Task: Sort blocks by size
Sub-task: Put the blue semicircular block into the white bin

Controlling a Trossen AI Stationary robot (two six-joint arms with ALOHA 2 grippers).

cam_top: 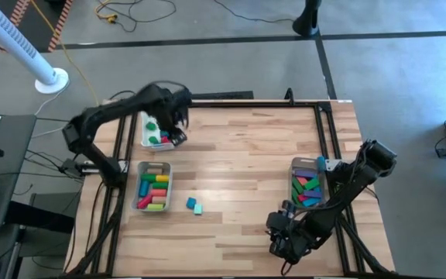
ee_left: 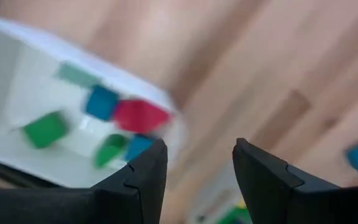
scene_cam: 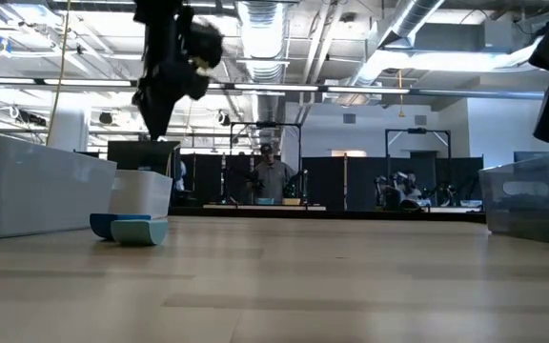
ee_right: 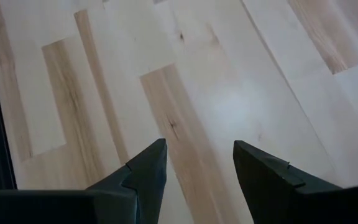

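My left gripper (cam_top: 178,132) hangs open and empty above the right end of the white tray (cam_top: 149,124); it also shows in its wrist view (ee_left: 197,146) and high in the low view (scene_cam: 165,67). The tray holds green (ee_left: 44,129), blue (ee_left: 101,102) and red (ee_left: 138,115) blocks. A blue block (cam_top: 190,202) and a teal block (cam_top: 198,208) lie side by side on the table; they also show in the low view, blue (scene_cam: 106,226) and teal (scene_cam: 141,229). My right gripper (cam_top: 279,236) is open and empty over bare wood near the front edge (ee_right: 197,146).
A clear bin (cam_top: 153,186) with several coloured bars stands at the left, in front of the tray. A second clear bin (cam_top: 308,184) with several blocks stands at the right, beside my right arm. Bare wood lies between the two bins.
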